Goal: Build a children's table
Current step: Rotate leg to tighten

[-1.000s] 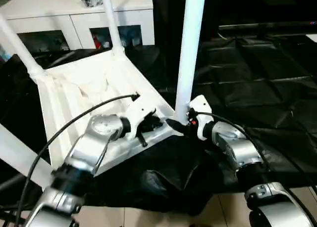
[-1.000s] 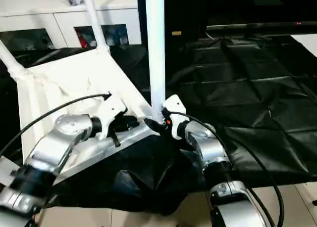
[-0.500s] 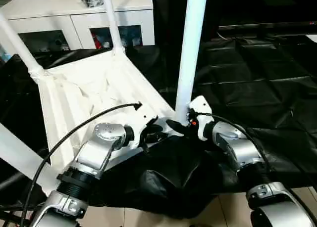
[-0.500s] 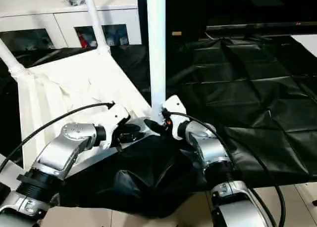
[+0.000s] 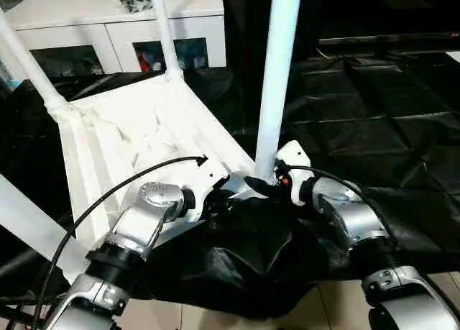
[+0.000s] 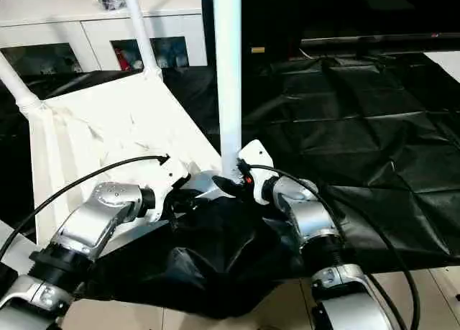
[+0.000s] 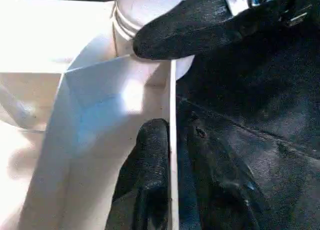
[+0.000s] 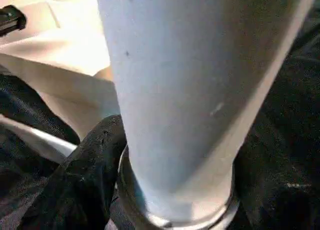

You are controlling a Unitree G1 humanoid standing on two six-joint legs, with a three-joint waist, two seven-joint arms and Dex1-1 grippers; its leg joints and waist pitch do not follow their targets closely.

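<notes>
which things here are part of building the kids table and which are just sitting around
Part of the job:
table top
near leg, held by right gripper
far legs
left gripper on the top's edge

Just around:
white cabinet
black cloth

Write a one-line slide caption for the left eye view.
Right hand grips the upright white tubular leg at the upturned white plastic tabletop; left hand pinches its rim.

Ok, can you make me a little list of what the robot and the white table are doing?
table top: upside down on the black cloth, ribs facing up
near leg: standing up in the corner socket
right pincer: closed around the near leg's base
left pincer: straddling the table top's edge, one finger inside the rim
far legs: already in their sockets
</notes>
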